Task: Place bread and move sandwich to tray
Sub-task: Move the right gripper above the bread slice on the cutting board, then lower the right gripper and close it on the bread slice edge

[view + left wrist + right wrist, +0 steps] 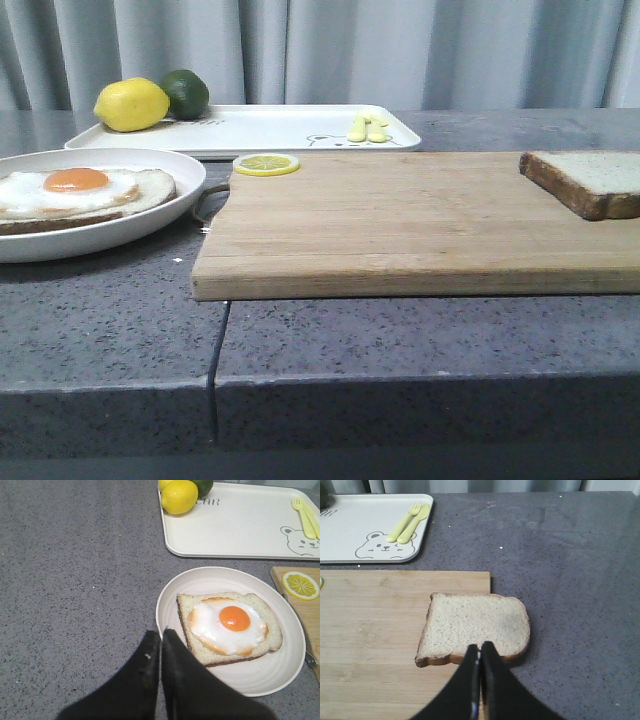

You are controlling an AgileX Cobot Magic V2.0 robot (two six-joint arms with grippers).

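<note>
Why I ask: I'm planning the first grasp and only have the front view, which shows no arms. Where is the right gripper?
Observer: In the right wrist view, the right gripper is shut, with its tips over the crust edge of the bread.
Operator: My view cuts the bread off. Is it fully on the board?
Observer: No. One side overhangs the edge of the wooden board and sits above the counter.
Operator: And the left gripper?
Observer: The left gripper is shut too, with its tips at the rim of the plate that holds the sandwich.
</note>
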